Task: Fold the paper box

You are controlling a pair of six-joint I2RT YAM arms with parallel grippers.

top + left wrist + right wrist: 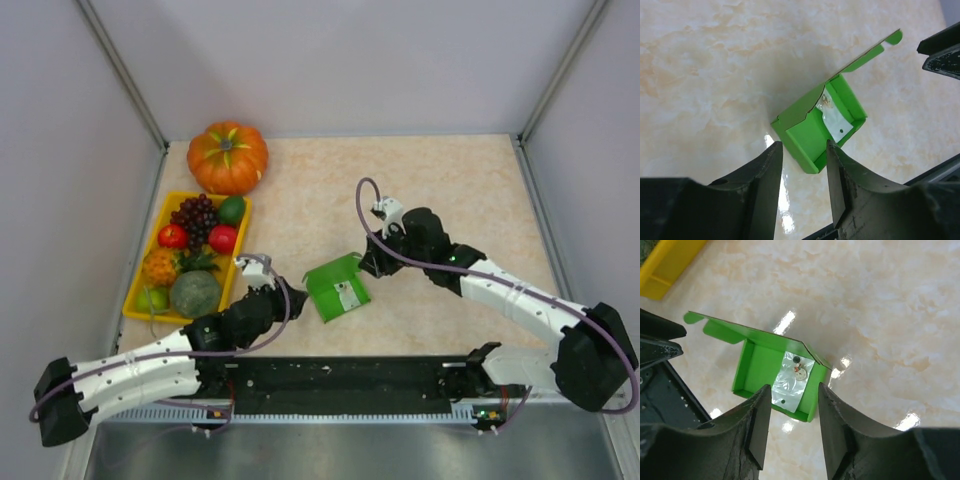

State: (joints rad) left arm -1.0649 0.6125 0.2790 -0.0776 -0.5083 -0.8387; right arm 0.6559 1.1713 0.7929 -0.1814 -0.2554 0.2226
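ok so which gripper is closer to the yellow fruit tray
Left. The left gripper sits between the yellow tray and the paper box, not far off the tray's right rim. The right gripper is beyond the box, on its other side.

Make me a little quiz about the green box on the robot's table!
1. True or false: the lid of the paper box is shut.
2. What lies inside the box? A) a small clear bag B) a grape C) nothing
3. Which big orange thing sits just beyond the far end of the yellow tray?

Key: 1 false, the lid stands open. 2 A. 3 the pumpkin.
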